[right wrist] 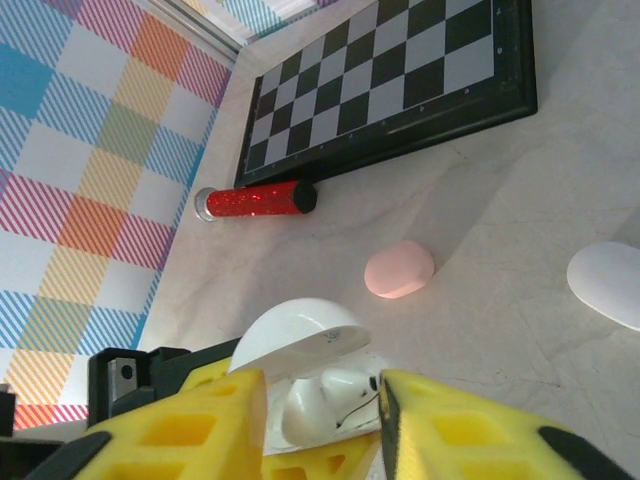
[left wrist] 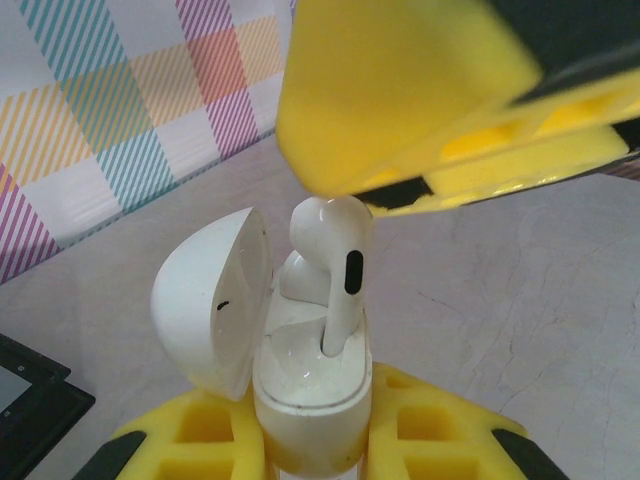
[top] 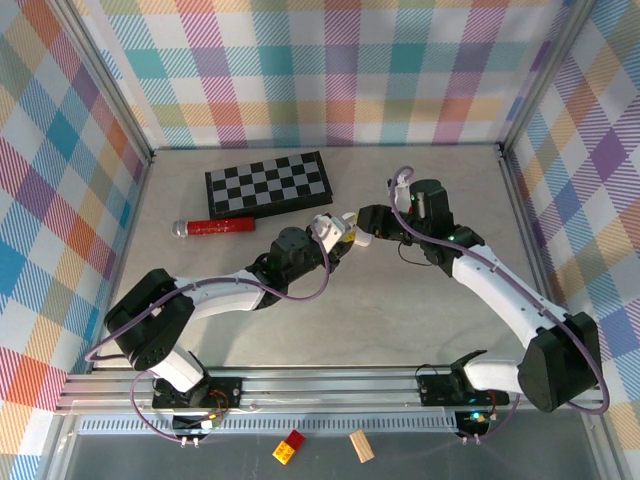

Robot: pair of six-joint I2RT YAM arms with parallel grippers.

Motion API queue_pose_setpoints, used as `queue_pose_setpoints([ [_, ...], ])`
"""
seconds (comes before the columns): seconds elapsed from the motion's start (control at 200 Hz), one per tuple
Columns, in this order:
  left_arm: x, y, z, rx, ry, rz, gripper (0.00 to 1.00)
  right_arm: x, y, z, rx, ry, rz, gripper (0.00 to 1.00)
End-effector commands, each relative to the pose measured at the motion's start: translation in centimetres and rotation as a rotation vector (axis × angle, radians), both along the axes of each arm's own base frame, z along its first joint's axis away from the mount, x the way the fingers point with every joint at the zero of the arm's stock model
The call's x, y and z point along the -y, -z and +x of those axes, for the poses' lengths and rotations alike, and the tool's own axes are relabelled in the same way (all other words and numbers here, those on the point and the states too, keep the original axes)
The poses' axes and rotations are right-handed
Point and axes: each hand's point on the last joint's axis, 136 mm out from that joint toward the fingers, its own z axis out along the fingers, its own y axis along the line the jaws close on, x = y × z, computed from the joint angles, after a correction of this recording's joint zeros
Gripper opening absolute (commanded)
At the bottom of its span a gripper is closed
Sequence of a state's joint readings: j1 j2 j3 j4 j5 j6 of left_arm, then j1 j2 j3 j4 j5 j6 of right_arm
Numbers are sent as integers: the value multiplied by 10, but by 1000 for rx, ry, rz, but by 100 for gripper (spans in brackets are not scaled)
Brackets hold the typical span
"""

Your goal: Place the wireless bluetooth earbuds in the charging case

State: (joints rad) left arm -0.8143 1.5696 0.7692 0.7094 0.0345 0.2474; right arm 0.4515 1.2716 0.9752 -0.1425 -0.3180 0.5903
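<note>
Clamping the open case (left wrist: 305, 395): left gripper (left wrist: 310, 450), clenched. In the case: one bud (left wrist: 293, 280) seated, second bud (left wrist: 335, 265) upright, stem partly in. Right gripper (right wrist: 325, 410) just above the case; cannot tell its grip.

Glossy white earbud (left wrist: 335, 270) with a black oval mark on its stem, in a white case (left wrist: 300, 400) whose lid bears one small black dash. Left tool (left wrist: 310, 445) and right tool (right wrist: 322, 405) have bright yellow pads on black. Arms (top: 225, 297) are black and white, with purple cables (top: 300, 296). Bench (top: 400, 320) is pale grey-beige, faintly marbled. Chessboard (top: 268, 185): black and light grey checks, black frame. Tube (top: 222, 227): glittery red, silver end. A pale pink pebble (right wrist: 399, 269) and a white pebble (right wrist: 607, 283). Walls (top: 330, 70): pastel plaid of teal, pink, purple, orange and yellow.
</note>
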Motion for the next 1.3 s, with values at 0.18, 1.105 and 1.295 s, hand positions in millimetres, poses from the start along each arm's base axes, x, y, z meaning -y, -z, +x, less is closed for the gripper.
queue_pose_setpoints([
  [0.18,7,-25,-6,38,23,-62,17,-1,2,-4,-32,-20,-7,19],
  [1.105,9,-24,-5,24,33,-73,17,-12,0,-12,-52,-102,33,39],
  [1.295,4,-18,-9,56,70,-77,17,9,-9,-7,4,-3,-18,50],
])
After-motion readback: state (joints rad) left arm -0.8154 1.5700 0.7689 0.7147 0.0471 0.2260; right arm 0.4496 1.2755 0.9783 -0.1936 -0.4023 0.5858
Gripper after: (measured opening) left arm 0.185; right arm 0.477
